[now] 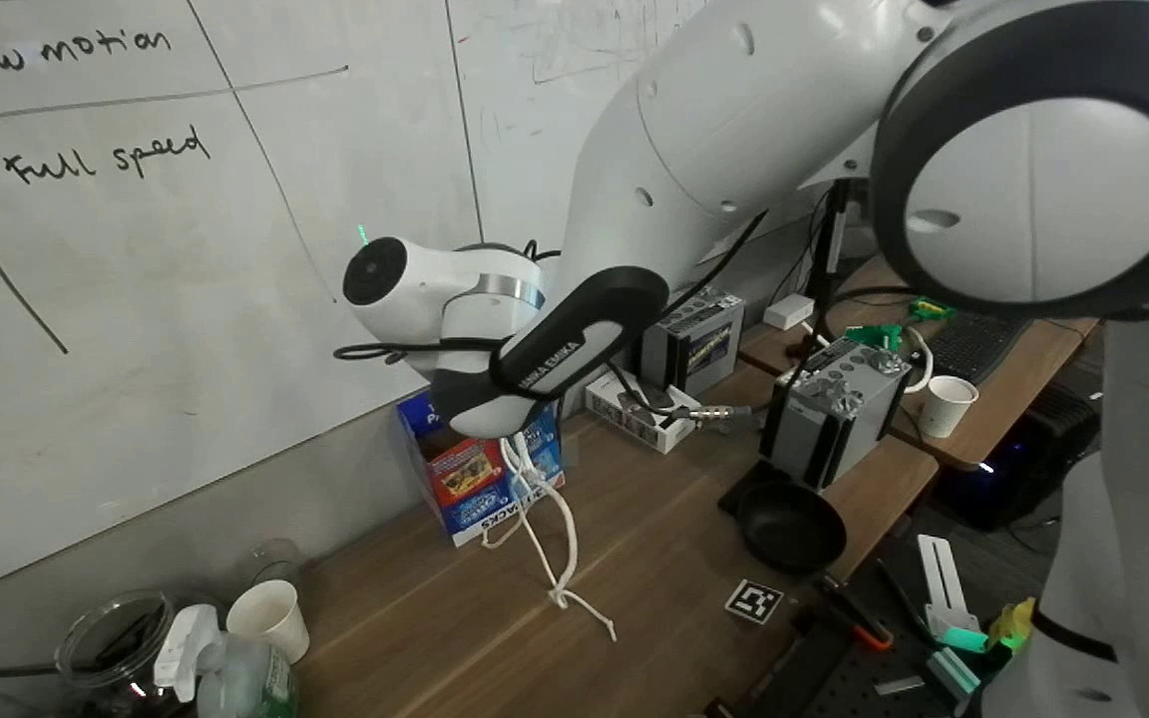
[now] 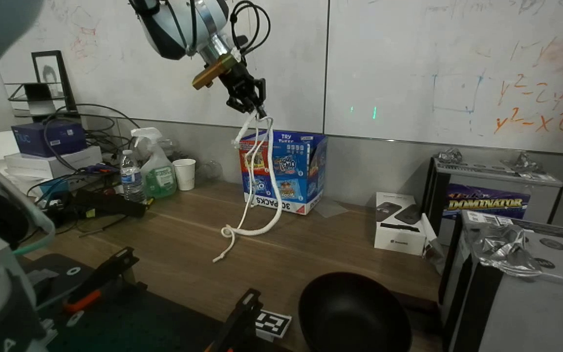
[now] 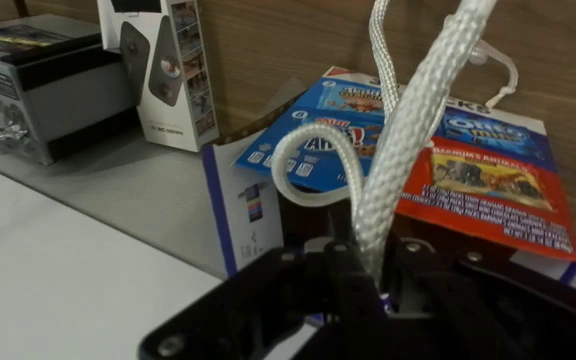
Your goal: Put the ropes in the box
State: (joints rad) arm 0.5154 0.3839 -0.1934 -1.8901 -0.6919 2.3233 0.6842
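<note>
Counted one gripper (image 3: 377, 265), pinching one loose tangle of white ropes (image 3: 410, 127); could not count the separate strands. Counted one blue box (image 2: 293, 168), standing with its top open at the far side of the wooden table (image 2: 188, 234). Saw the ropes outside the box, dangling in loops before its printed near side in both exterior views; their lower ends lay on the table. Found the gripper and part of the box hidden behind the white arm (image 1: 734, 110) in an exterior view. Right of the box, counted one white carton (image 2: 400, 237) with dark printed shapes, one far grey device (image 2: 487, 201) and one near grey device (image 2: 540, 308), both black-edged. Nearer, found one round black pan (image 2: 355, 313) with one printed marker card (image 2: 272, 322) to its left. Left of the box, counted one white cup (image 2: 184, 174), one spray bottle (image 2: 159, 171), one water bottle (image 2: 131, 178) and, farther left, one dark-blue carton (image 2: 49, 139). Found a second white cup (image 1: 948, 407) on the right in an exterior view. Near left, noted two black clamp-like tools (image 2: 106, 269).
</note>
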